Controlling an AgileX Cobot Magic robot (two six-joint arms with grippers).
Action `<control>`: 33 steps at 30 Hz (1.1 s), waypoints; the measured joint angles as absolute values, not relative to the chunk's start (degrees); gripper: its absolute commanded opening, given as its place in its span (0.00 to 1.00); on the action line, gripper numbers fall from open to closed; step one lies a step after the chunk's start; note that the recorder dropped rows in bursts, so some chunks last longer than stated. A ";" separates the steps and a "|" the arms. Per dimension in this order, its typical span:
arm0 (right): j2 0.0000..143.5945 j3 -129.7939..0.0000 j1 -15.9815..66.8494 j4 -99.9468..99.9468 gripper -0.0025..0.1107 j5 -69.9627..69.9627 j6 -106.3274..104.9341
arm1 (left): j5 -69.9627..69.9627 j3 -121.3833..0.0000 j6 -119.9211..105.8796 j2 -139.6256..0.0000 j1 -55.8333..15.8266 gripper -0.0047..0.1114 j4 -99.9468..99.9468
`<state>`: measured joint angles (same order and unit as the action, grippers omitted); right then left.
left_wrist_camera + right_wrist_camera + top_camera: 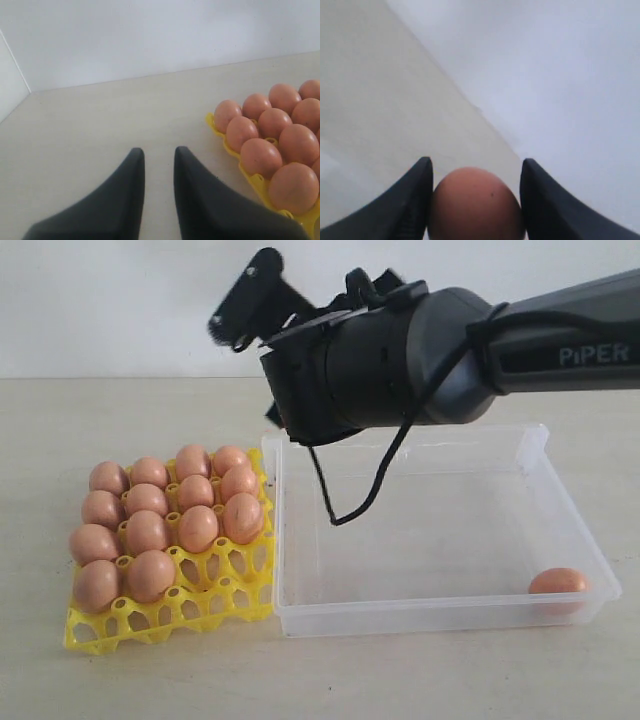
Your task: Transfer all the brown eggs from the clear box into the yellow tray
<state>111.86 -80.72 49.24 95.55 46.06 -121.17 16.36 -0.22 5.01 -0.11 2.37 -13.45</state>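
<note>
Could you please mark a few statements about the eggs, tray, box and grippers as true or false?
1. A lone egg lies in the box. True.
2. Every cup of the tray holds an egg. False: several front cups are empty.
3. The right gripper holds an egg. True.
4. The left gripper holds an egg too. False: nothing is between its jaws.
5. In the exterior view the tray sits right of the box. False: it sits on the box's left.
</note>
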 measured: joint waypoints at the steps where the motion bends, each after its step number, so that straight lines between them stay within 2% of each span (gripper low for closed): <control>1: 111.86 -80.62 49.14 92.51 0.02 56.70 -121.41 | 16.36 -0.22 5.01 -0.11 2.37 0.23 -13.45; 4: 111.86 -80.62 49.14 86.44 0.02 65.95 -117.97 | 16.36 -0.22 5.01 -0.11 2.37 0.23 -13.45; 7: 111.47 -80.62 49.14 79.69 0.02 64.40 -105.67 | 16.36 -0.22 5.01 -0.11 2.37 0.23 -13.45; 12: 108.16 -80.62 49.14 67.32 0.02 44.23 -74.87 | 16.36 -0.22 5.01 -0.11 2.37 0.23 -13.45; 18: 107.31 -80.62 49.37 34.22 0.02 10.90 -34.86 | 16.36 -0.22 5.01 -0.11 2.37 0.23 -13.45; 21: 108.03 -80.62 49.46 23.15 0.02 4.17 -23.29 | 16.36 -0.22 5.01 -0.11 2.37 0.23 -13.45; 30: 110.28 -80.62 49.46 17.90 0.02 9.47 -18.44 | 16.36 -0.22 5.01 -0.11 2.37 0.23 -13.45; 33: 113.09 -80.62 49.46 17.79 0.02 19.85 -14.97 | 16.36 -0.22 5.01 -0.11 2.37 0.23 -13.45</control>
